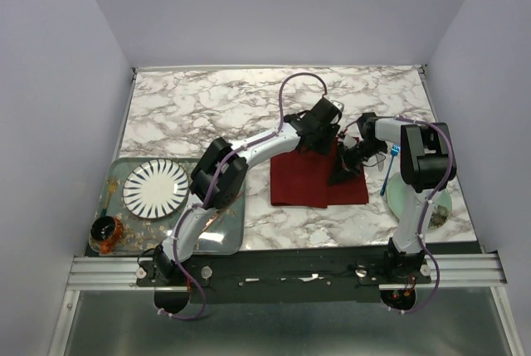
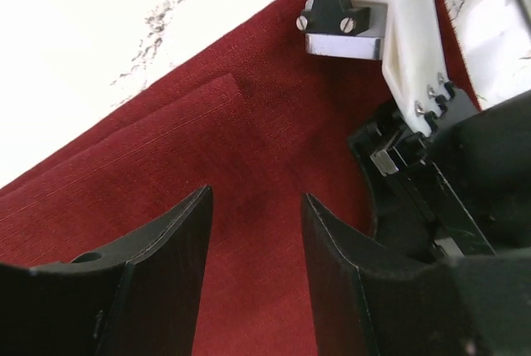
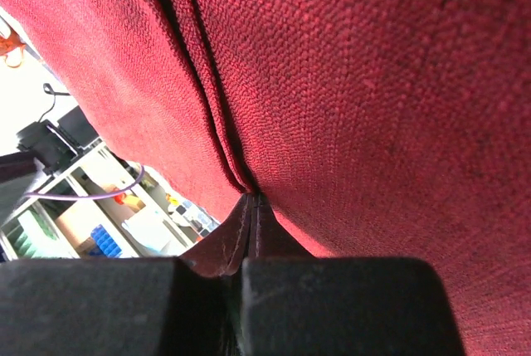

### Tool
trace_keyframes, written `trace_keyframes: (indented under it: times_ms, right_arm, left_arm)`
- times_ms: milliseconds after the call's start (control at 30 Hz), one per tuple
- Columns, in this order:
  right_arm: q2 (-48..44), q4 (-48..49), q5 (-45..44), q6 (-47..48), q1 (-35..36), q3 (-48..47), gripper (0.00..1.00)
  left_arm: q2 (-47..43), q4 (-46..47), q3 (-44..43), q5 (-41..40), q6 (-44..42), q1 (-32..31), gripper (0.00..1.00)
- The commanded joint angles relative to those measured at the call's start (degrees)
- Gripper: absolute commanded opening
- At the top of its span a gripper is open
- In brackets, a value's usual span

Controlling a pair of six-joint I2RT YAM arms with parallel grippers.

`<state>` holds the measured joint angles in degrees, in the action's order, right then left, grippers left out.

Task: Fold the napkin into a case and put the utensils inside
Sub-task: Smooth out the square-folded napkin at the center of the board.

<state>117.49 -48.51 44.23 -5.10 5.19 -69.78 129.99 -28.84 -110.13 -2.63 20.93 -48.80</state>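
Pinching the soft dark red cloth napkin (image 3: 357,82) at a doubled edge, my right claw (image 3: 251,204) is clamped on it; my left claw (image 2: 255,227) hangs part-spread just above. Likely limp, light: take edges.

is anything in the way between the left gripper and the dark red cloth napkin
Nothing visible. The left gripper hangs open directly over the bare dark red cloth napkin; the right gripper, shut on a fold of it, sits off to the side.
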Motion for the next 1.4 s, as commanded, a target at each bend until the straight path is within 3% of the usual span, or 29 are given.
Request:
trace_keyframes:
  times_ms: [0, 400, 533, 633, 867, 1000, 1033, 1067, 1167, 1367]
  right_arm:
    - [1.69, 1.05, -1.69, -0.52, 0.35, 0.78, 0.01]
    - [2.48, 1.14, -1.69, -0.87, 0.35, 1.05, 0.01]
    - [2.57, 1.23, -2.04, -0.79, 0.35, 1.31, 0.01]
    - [2.57, 1.23, -2.22, -0.79, 0.35, 1.40, 0.01]
    - [2.30, 1.49, -2.57, -0.70, 0.35, 1.93, 0.01]
    - [2.48, 1.58, -2.57, -0.78, 0.26, 1.93, 0.01]
    - [2.48, 1.49, -2.65, -0.70, 0.26, 1.84, 0.01]
    - [2.48, 1.49, -2.57, -0.70, 0.35, 1.84, 0.01]
    - [2.48, 1.58, -2.57, -0.79, 0.35, 1.84, 0.01]
    - [2.65, 1.49, -2.48, -0.87, 0.35, 1.58, 0.01]
  left_arm:
    - [3.51, -0.78, -2.19, -2.11, 1.05, -0.69, 0.57]
    - [6.24, -1.57, -3.25, -3.08, 1.84, -1.57, 0.50]
    - [6.59, -1.66, -4.04, -3.61, 1.05, -1.48, 0.39]
    - [7.29, -2.01, -5.53, -3.34, 0.17, -1.39, 0.23]
    - [8.87, -2.71, -8.70, -3.78, -1.06, -0.60, 0.00]
    - [9.31, -2.98, -10.28, -3.52, -1.24, 0.19, 0.00]
    - [9.14, -2.98, -10.46, -3.52, -0.63, 0.54, 0.06]
    - [8.61, -2.89, -10.46, -3.69, -0.28, 0.63, 0.25]
    - [7.56, -1.92, -10.02, -4.31, 0.69, 0.63, 0.39]
    - [8.78, -2.01, -11.16, -4.40, 1.22, 0.28, 0.42]
